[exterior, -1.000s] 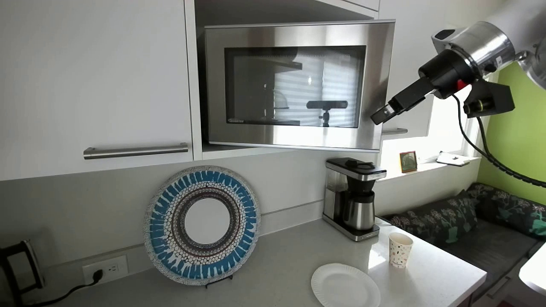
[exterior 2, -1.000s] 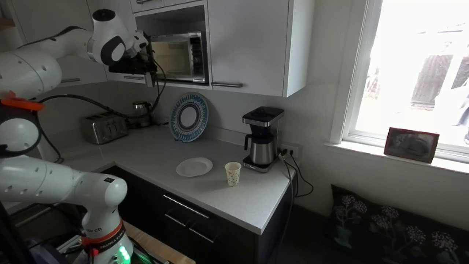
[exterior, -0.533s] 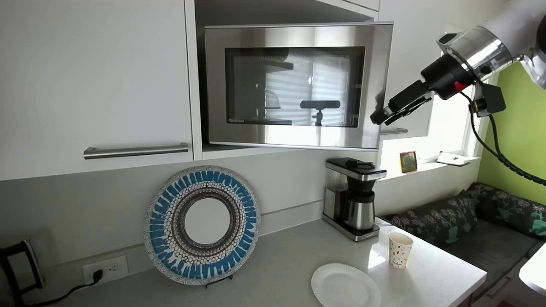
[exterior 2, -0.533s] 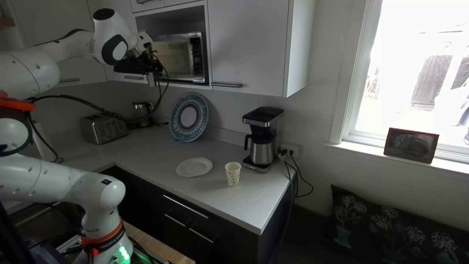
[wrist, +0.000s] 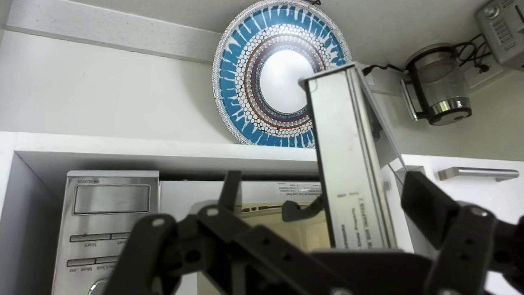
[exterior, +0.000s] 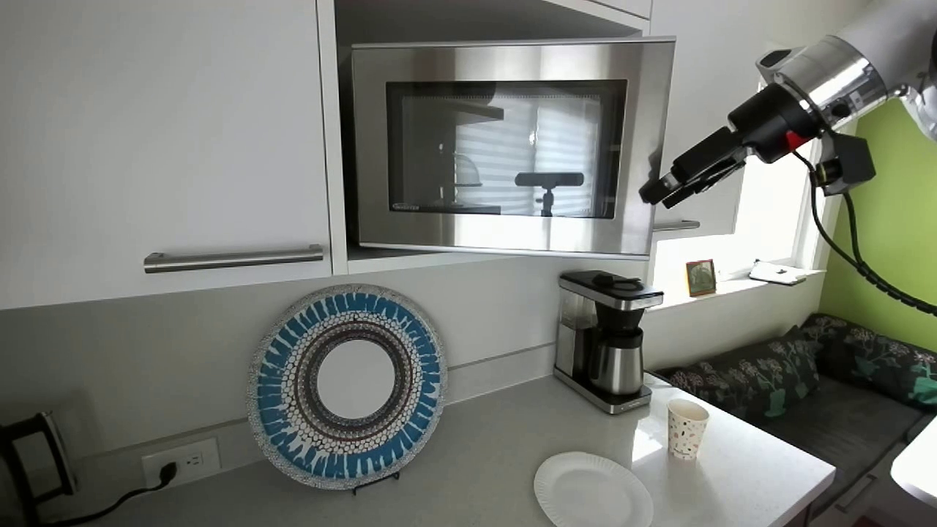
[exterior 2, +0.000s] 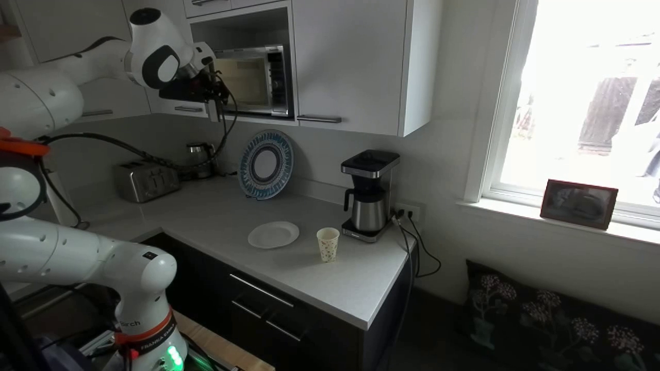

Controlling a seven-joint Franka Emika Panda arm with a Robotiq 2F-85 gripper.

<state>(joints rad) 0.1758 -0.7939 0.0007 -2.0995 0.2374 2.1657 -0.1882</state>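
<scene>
Gripper (exterior: pixel 659 195) slightly higher than half second ago; microwave door (exterior: pixel 512 150) shifted slightly from second ago, swung out from microwave (exterior 2: pixel 277 82). Fingers (wrist: pixel 425 205) spread wide, door's free edge showing between them in wrist view; no grip shows, contact unclear. Door seems free to swing. In exterior view, counter (exterior 2: pixel 206 221) holds paper plate (exterior 2: pixel 273 235) left, cup (exterior 2: pixel 328 245) right, coffee maker (exterior 2: pixel 368 198) farther right. Far right: window (exterior 2: pixel 593 113), picture frame (exterior 2: pixel 578 204), cushion (exterior 2: pixel 551 317) below.

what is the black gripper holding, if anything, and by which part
Nothing: the black gripper is open, the silver rectangular microwave door seen between its jaws, not clamped.
</scene>
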